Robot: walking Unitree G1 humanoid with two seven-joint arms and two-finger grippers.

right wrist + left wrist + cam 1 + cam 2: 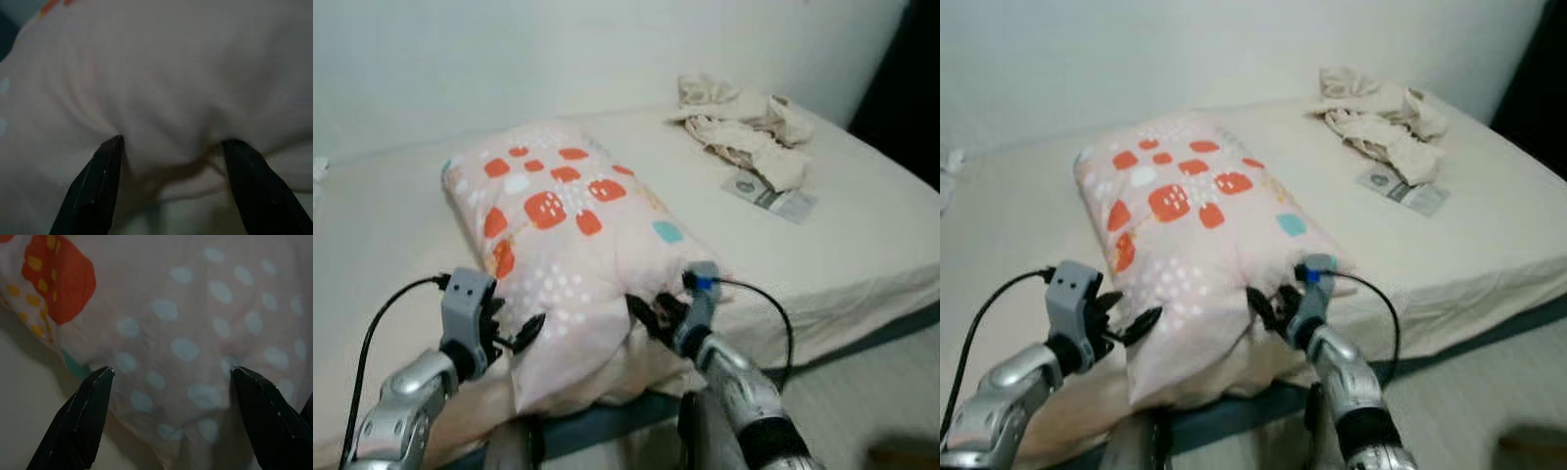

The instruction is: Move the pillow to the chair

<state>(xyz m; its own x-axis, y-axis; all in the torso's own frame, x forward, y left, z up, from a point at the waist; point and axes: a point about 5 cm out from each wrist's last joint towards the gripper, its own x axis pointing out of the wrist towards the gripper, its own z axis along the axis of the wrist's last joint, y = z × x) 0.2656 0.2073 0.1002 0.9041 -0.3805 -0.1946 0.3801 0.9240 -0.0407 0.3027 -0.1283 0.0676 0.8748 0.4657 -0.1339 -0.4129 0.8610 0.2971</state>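
Both grippers were placed at the near end of the pale pink fabric pillow printed with red-orange patches and pale blue dots, which lay on the cream-sheeted bed with its near end overhanging the bed's front edge. The left gripper was held spread at the pillow's left near corner, and the right gripper was spread against its right near corner, fingers pressed into the cloth. No chair was seen. A failed lift was judged possible: if the jaws were closed on loose cover only, the cloth could be pulled out or the pillow could sag and slide off the edge to the floor. Uneven closing of the two sides was judged likely to twist it. From the head views, a crumpled cream cloth and a flat printed packet were shown further back on the bed, well apart from the pillow. In the wrist views, the fabric bulging between each pair of black fingertips was shown instead, with the cloth dimpled at the right-hand tips.
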